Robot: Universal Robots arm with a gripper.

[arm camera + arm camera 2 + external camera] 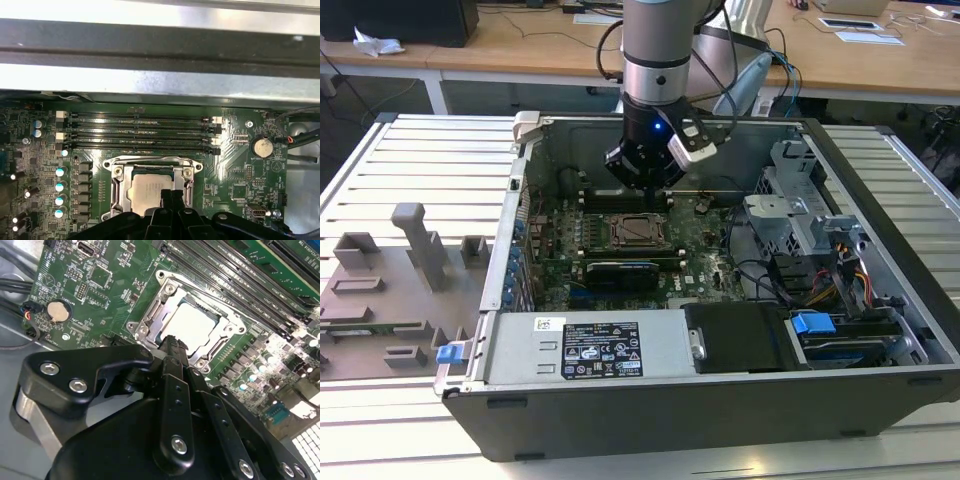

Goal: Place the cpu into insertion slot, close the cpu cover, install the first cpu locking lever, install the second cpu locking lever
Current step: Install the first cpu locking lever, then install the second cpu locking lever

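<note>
With fingers pressed together and empty, the gripper [171,342] hovers just above the cpu [192,325], which sits framed by the cpu cover [150,315].

Even overhead room light in the exterior view. Glare washes out the cpu [194,324] lid in the second wrist view; my hand [170,347], close up, looks slightly soft.

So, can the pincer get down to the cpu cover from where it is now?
Probably yes. The pincer hangs just above the cpu cover, which lies flat around the cpu, and nothing stands between them. The memory slots sit off to one side.
</note>
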